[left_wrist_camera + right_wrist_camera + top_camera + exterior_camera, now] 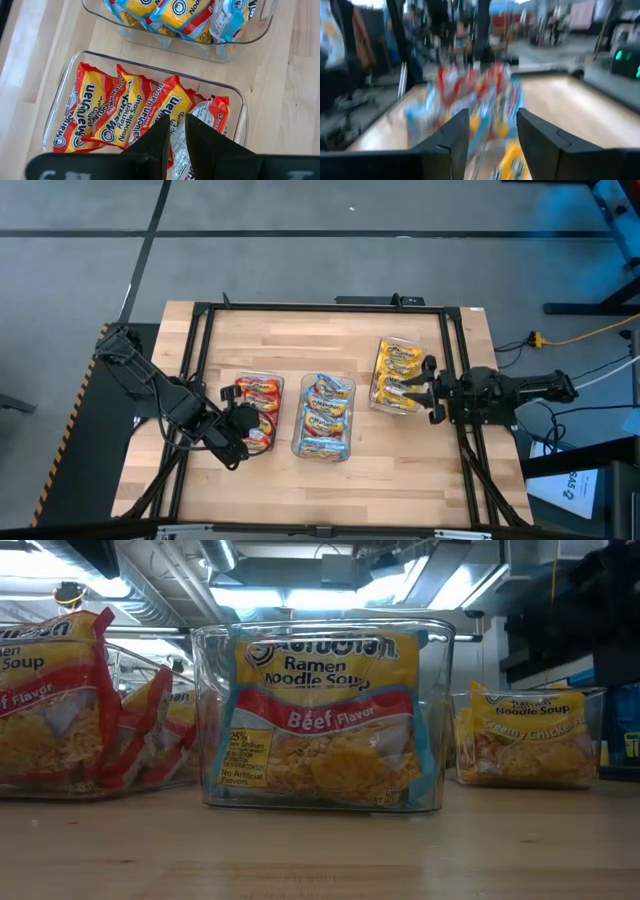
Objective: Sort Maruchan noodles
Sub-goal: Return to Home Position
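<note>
High view: noodles [323,417] in three bins [322,457], red left, blue middle, yellow right, packs on edge, long axes crosswise; left gripper [176,125] over red bin, fingers nearly together, empty; right gripper [492,114] beside yellow bin, fingers part open.

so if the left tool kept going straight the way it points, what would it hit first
Most likely the red packs in the left bin: its wrist view shows the left tool aimed down into them, nothing between. The gap to them is unclear.
</note>
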